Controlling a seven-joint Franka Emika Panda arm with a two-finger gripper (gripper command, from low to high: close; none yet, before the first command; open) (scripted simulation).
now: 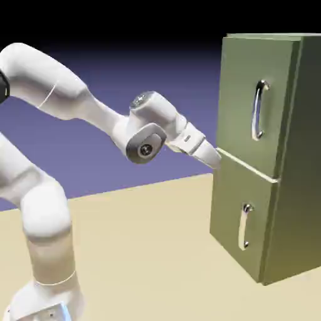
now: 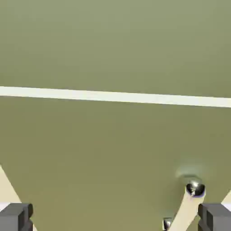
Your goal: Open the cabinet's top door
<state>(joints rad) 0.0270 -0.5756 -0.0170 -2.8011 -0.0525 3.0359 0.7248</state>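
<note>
The olive-green cabinet (image 1: pixel 285 207) stands at the right of the exterior view. Its top door (image 1: pixel 241 94) is shut and carries a long curved silver handle (image 1: pixel 258 110). My gripper (image 1: pixel 215 157) is level with the pale seam between the two doors, at the cabinet's front left edge, well left of and below that handle. The hand view is filled by olive door panels, with the seam (image 2: pixel 115 96) running across it. The gripper (image 2: pixel 115 219) is open and holds nothing; its grey fingertips (image 2: pixel 16 217) show at the bottom corners.
The shorter lower door (image 1: pixel 232 216) is shut too, and its small silver handle (image 1: pixel 244 227) appears in the hand view's lower right (image 2: pixel 195 188). The tan table (image 1: pixel 144 251) spreads out in front of the cabinet.
</note>
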